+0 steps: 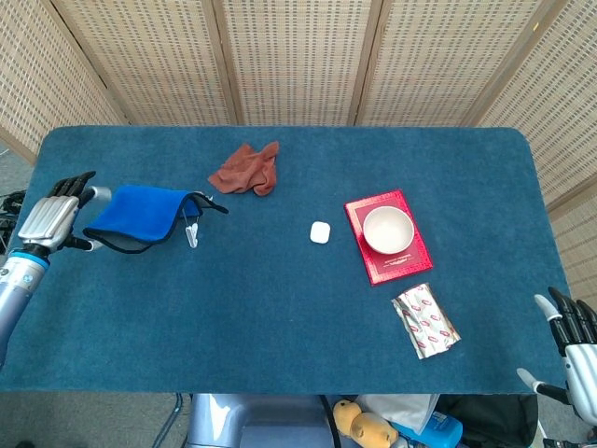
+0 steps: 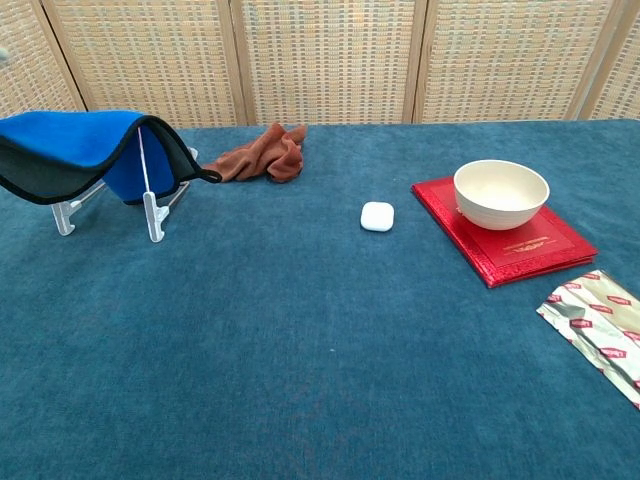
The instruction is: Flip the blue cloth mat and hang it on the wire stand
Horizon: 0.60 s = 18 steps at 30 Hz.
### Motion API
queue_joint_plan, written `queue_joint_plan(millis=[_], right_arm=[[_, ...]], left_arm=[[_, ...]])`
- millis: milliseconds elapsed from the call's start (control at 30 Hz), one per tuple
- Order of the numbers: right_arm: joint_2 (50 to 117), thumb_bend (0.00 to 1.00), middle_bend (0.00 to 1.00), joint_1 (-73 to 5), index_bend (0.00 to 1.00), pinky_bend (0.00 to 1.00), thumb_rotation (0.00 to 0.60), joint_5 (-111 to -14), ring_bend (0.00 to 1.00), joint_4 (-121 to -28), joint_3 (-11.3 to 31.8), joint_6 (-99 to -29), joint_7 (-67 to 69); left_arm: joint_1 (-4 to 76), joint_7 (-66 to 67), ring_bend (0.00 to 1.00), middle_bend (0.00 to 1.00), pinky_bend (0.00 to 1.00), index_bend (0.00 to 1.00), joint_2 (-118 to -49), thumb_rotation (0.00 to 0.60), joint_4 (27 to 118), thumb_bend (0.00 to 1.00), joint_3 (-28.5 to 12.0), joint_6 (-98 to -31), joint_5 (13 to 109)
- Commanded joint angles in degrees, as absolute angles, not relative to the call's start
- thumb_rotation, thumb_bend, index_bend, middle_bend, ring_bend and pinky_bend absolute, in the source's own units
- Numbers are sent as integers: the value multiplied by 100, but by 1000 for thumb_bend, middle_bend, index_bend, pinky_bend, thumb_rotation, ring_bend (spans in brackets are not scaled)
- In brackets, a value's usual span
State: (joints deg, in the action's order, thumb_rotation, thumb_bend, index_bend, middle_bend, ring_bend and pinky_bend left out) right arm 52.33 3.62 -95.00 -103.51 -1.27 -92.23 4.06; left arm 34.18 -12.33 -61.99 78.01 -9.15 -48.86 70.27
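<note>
The blue cloth mat [image 1: 136,211] lies blue side up, draped over the white wire stand [image 1: 191,230] at the table's left. In the chest view the mat [image 2: 75,141] arches over the stand [image 2: 152,214], and its dark underside shows along the drooping left end. My left hand [image 1: 51,218] is at the mat's left edge, where a fingertip and the thumb meet the black-bound edge and seem to pinch it. My right hand [image 1: 575,347] hangs off the table's near right corner with fingers apart, holding nothing.
A crumpled rust-brown rag [image 1: 247,169] lies just behind the stand. Mid-table sits a small white case [image 1: 320,232]. To the right are a red book [image 1: 404,262] bearing a white bowl [image 1: 387,229], and a silver snack packet [image 1: 425,321].
</note>
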Motion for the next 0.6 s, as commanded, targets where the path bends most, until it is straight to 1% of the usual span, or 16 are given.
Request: queue_joint_plan(millis=[33, 233, 400, 500, 600], right_arm=[[5231, 0, 0, 367, 0, 0, 600, -9521, 0, -10349, -135, -9235, 413], [5220, 0, 0, 390, 0, 0, 600, -9593, 0, -10347, -161, -9287, 440], [5202, 0, 0, 402, 0, 0, 600, -9651, 0, -10343, -180, -9324, 496], [5186, 0, 0, 411, 0, 0, 600, -9672, 0, -10338, -187, -9350, 556], [5172, 0, 0, 424, 0, 0, 600, -9701, 0, -10324, -194, -9389, 607]], left_arm=[[3327, -1494, 0, 0, 0, 0, -6189, 600, 7704, 103, -837, -5046, 7357], [3197, -1571, 0, 0, 0, 0, -6117, 600, 7660, 85, -782, -5271, 7510], [2994, -1588, 0, 0, 0, 0, -5690, 600, 8046, 84, -698, -5483, 7638], [2782, -1548, 0, 0, 0, 0, -5392, 600, 8396, 85, -621, -5751, 7738], [2525, -1446, 0, 0, 0, 0, -5240, 600, 8667, 86, -567, -6180, 7842]])
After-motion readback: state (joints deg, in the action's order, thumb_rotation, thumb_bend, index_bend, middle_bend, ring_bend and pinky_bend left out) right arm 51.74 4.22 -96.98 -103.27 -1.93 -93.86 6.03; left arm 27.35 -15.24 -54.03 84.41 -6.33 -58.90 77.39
